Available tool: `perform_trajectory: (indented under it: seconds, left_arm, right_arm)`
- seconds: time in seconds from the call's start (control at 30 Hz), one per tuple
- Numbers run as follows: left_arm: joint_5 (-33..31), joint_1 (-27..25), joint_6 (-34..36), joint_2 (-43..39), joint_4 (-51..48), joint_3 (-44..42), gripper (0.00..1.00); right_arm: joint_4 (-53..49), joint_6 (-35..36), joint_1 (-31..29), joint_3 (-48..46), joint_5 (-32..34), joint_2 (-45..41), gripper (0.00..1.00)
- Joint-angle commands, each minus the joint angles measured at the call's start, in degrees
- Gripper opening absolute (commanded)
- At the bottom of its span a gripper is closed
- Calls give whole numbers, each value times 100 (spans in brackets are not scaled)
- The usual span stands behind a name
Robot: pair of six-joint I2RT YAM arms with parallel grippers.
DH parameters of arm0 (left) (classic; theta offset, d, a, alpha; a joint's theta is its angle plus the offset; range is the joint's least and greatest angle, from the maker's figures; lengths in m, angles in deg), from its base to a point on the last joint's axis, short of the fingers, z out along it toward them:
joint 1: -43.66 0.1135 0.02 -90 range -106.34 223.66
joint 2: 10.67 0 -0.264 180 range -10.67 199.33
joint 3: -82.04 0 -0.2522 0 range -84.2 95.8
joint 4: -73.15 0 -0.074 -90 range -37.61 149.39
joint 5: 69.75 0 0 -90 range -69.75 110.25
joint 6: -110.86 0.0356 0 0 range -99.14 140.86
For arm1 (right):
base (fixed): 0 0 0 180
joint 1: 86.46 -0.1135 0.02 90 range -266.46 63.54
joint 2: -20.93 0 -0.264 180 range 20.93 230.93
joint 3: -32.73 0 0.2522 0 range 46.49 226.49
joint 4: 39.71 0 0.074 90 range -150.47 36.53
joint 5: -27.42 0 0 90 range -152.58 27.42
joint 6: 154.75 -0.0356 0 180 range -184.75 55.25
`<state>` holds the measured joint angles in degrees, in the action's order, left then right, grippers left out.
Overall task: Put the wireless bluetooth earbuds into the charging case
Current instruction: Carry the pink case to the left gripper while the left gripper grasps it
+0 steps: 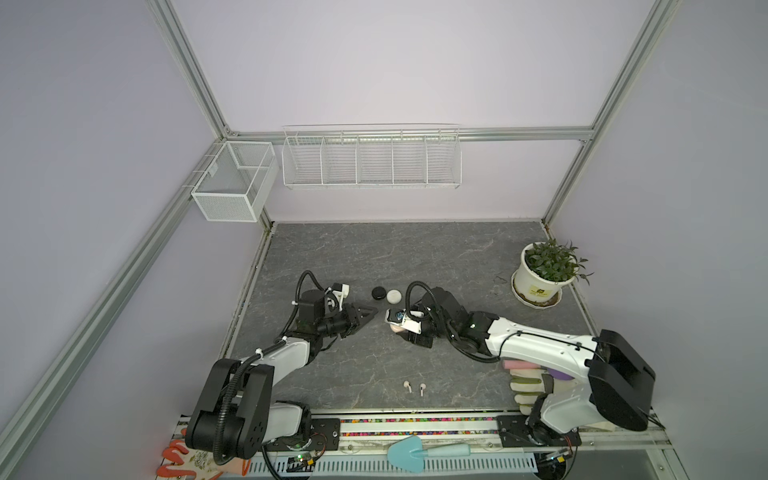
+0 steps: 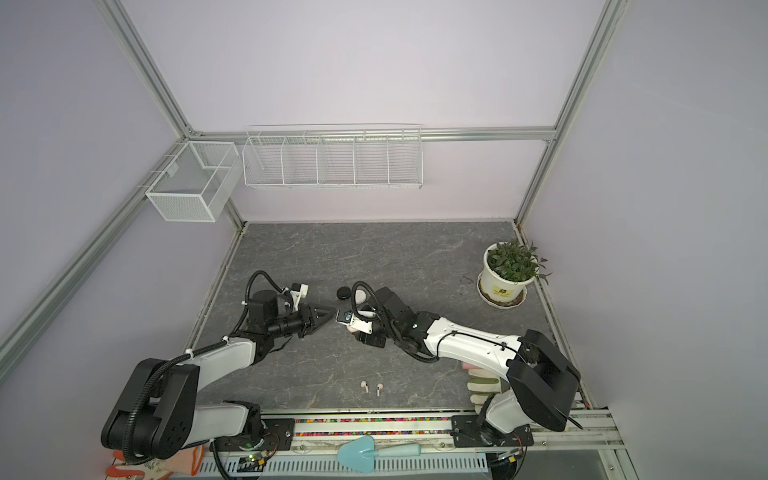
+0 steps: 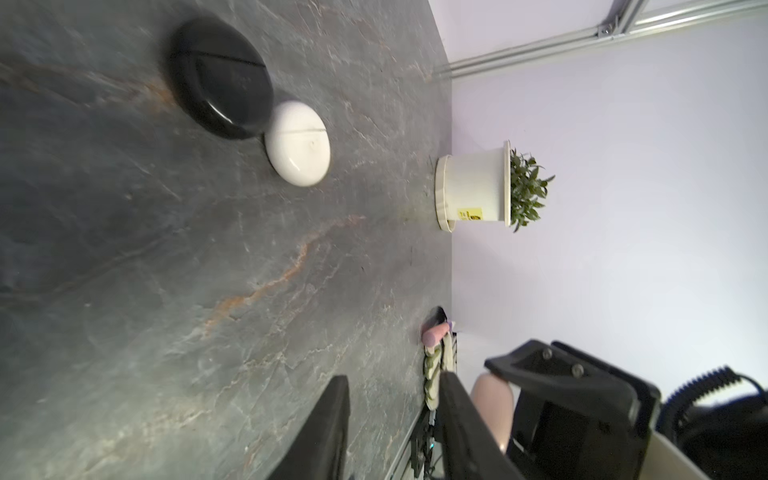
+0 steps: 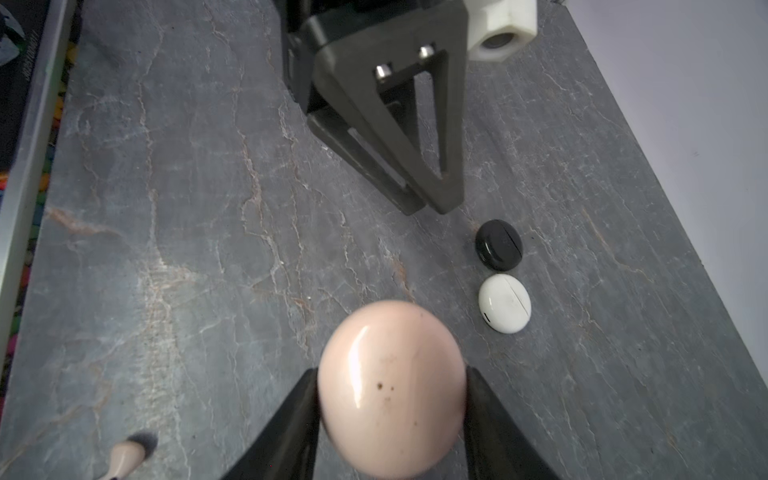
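Inventory, from my base outward, each item placed against the pink charging case.

1. Teal trowel (image 1: 409,453): on the front rail, well nearer than the case.
2. Orange gloves (image 1: 178,459): at the front edge, far to the left of the case.
3. Two wireless bluetooth earbuds (image 1: 407,386), pale pink, the second earbud (image 1: 422,389) near it but apart. Both lie loose on the grey table (image 1: 415,257), between the case and the front rail. Neither is in the case.
4. Pale glove (image 1: 525,384): partly hidden under my right arm, nearer than the case and to its right.
5. Pink charging case (image 4: 390,374): pinched across its width by my right gripper (image 4: 390,415), one finger pressed on each side. Its smooth dome faces my wrist camera. I cannot tell whether it touches the table.
6. Left gripper (image 3: 395,376): just left of the case, tips aimed toward it. The fingers are slightly parted with nothing between them.
7. Black case (image 1: 378,293) and white case (image 1: 393,296): both closed, just beside each other, just beyond the pink case.
8. Potted plant (image 1: 544,270): well beyond the case, to its right.
9. Wire rack (image 1: 370,162) and mesh basket (image 1: 232,183): on the far wall and the left wall respectively, farthest from the case.
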<state>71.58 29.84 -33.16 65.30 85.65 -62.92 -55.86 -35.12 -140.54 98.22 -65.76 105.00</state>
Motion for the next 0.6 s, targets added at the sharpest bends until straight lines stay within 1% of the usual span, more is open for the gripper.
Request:
perform_trajectory:
  seconds: [0.0,0.13,0.2,0.23,0.37,0.57]
  left_arm:
    - [522,-261,-568,33,1265,-54,37]
    - [503,-609,-520,7,1360,-38,38]
    - [488,-678,-582,21,1512,-57,39]
    - [477,-714,-627,28,1597,-60,42]
    - [485,-928,-632,170,1795,-48,43]
    - [563,-1101,-721,418,2214,-27,44]
  right_arm:
    - [-238,333,68,106,76,-141,46]
    - [-209,333,91,168,34,-185,46]
    - [-179,316,94,193,10,-209,46]
    - [-174,316,95,210,8,-212,46]
    - [-210,322,151,288,-22,-207,46]
    - [-209,263,223,358,-189,-235,46]
